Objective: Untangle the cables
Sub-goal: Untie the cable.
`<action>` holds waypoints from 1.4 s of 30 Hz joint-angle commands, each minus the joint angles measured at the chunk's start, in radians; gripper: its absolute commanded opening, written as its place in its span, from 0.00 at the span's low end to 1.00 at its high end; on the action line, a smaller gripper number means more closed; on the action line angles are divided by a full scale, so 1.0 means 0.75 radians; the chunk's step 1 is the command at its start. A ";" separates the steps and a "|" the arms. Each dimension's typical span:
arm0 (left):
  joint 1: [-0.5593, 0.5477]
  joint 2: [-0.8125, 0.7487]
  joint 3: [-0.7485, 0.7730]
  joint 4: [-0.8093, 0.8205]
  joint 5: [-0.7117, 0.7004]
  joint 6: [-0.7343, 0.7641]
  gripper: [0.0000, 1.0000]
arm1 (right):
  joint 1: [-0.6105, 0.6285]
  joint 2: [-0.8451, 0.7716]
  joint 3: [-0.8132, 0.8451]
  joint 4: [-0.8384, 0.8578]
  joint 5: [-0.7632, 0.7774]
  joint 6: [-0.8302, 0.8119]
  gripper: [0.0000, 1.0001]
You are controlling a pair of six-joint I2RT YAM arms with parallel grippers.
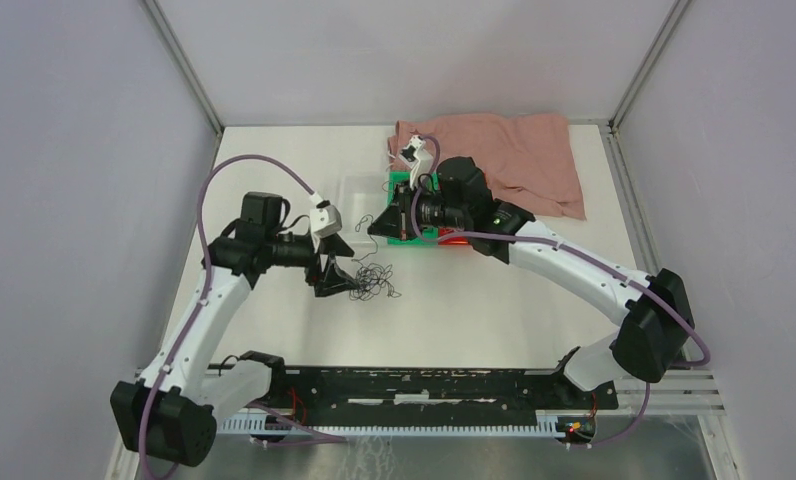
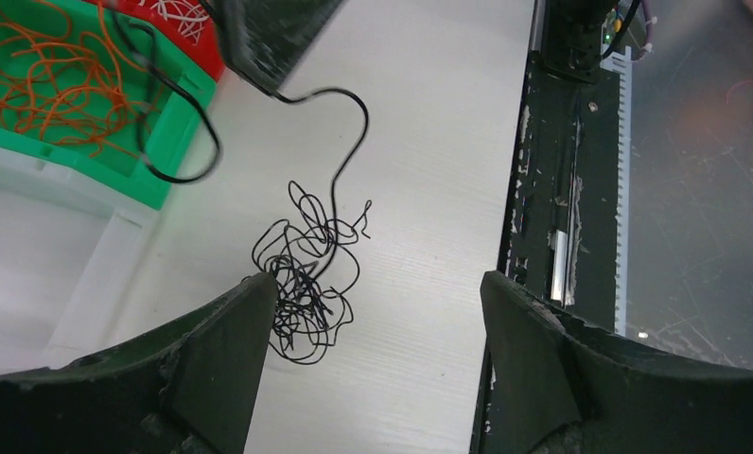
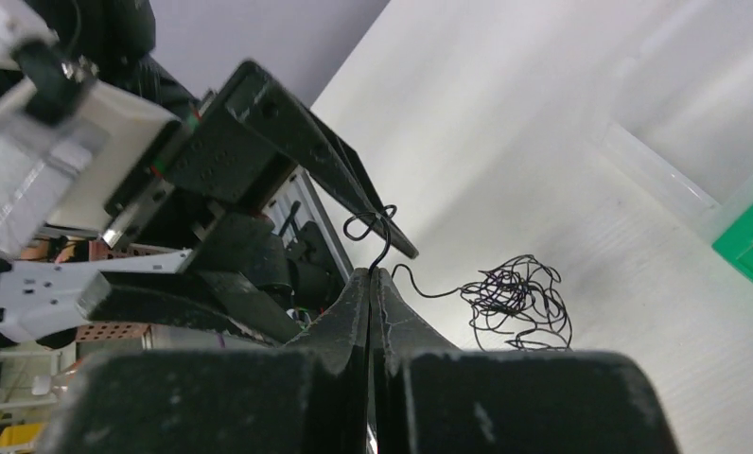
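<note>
Left pincer (image 2: 377, 284) released, straddling the black tangle (image 2: 297, 303) on bare table (image 2: 429, 142); right pincer (image 3: 371, 274) clenched on one black strand (image 3: 380, 260) — beside it, green bin (image 2: 179, 123) holds orange cables (image 2: 42, 85).

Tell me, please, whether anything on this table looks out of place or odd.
A crumpled pink cloth lies bunched at the far side of the table, unlike anything else there. One black cable strand hangs from the right pincer, still running into the black tangle.
</note>
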 commanded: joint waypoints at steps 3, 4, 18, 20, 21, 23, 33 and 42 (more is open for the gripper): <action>-0.061 -0.244 -0.222 0.539 -0.031 -0.232 0.85 | 0.006 -0.037 0.068 0.179 -0.014 0.167 0.00; -0.084 -0.258 -0.238 0.566 -0.063 -0.217 0.84 | 0.006 -0.038 0.072 0.189 -0.021 0.180 0.00; -0.114 -0.263 -0.213 0.685 -0.127 -0.208 0.24 | 0.007 -0.072 0.105 0.211 -0.070 0.243 0.00; -0.116 -0.243 -0.174 0.615 -0.076 -0.194 0.14 | 0.006 -0.080 0.101 0.209 -0.062 0.244 0.00; -0.119 -0.233 -0.155 0.578 -0.059 -0.180 0.08 | 0.008 -0.085 0.098 0.211 -0.056 0.242 0.00; -0.122 -0.227 -0.125 0.522 -0.047 -0.157 0.03 | 0.006 -0.093 0.087 0.221 -0.047 0.243 0.01; -0.122 -0.227 0.071 0.574 0.000 -0.351 0.03 | -0.002 -0.276 -0.184 0.319 0.060 -0.023 0.79; -0.128 -0.209 0.104 0.881 0.053 -0.923 0.03 | 0.005 -0.437 -0.473 0.604 -0.008 -0.333 0.77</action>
